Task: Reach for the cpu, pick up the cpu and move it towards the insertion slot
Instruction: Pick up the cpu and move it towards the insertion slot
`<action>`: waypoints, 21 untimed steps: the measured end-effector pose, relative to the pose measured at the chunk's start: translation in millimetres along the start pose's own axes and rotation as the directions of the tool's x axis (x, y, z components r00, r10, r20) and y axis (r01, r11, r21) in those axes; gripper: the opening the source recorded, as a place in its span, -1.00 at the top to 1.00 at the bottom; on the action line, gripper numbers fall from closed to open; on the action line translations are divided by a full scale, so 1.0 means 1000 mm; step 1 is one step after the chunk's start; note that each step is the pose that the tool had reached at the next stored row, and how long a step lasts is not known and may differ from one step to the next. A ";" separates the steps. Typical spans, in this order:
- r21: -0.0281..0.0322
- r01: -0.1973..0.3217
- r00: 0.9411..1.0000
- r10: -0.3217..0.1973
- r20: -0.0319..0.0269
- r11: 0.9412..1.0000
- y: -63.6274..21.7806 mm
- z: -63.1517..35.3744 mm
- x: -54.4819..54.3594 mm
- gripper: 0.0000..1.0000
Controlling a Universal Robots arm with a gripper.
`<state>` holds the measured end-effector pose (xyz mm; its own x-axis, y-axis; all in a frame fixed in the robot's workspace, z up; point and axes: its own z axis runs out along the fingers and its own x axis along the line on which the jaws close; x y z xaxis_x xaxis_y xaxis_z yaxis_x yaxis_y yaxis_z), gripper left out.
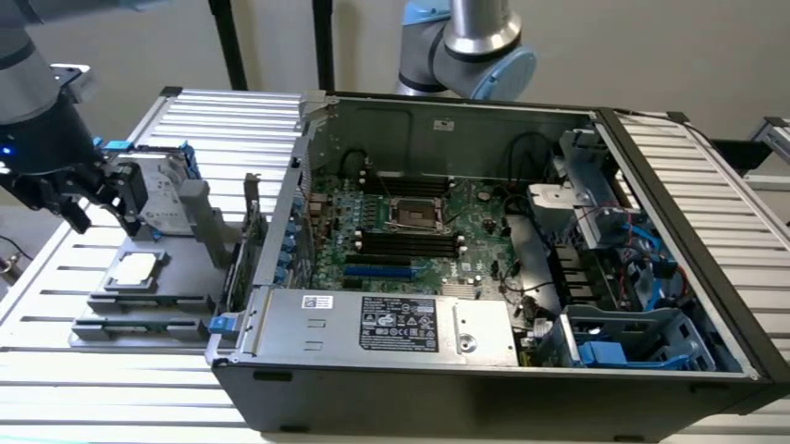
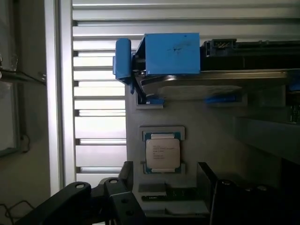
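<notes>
My open gripper (image 1: 102, 215) hovers above the flat silvery square cpu (image 1: 136, 269) at the exterior view's left. I judge it light and fragile, best held by its edges.

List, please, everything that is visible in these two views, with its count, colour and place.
cpu: one, silvery-white, on the grey fixture, at the exterior view's left.
insertion slot: one, shiny frame with dark centre, on the motherboard.
hard drive: one, grey with blue edges, upright on the fixture.
memory slots: several, black, beside the insertion slot.
computer case: one, dark, open, on the slatted table.
end effector: one, black, open, above the fixture, apart from the cpu.
</notes>
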<state>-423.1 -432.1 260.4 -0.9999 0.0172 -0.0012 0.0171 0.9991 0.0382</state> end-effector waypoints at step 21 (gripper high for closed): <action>0.000 -0.007 1.000 0.007 0.000 1.000 -0.0018 0.0382 -0.001 -0.31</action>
<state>-422.0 -432.5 222.2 -0.9997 0.0241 -0.0012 0.0241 0.9990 0.0382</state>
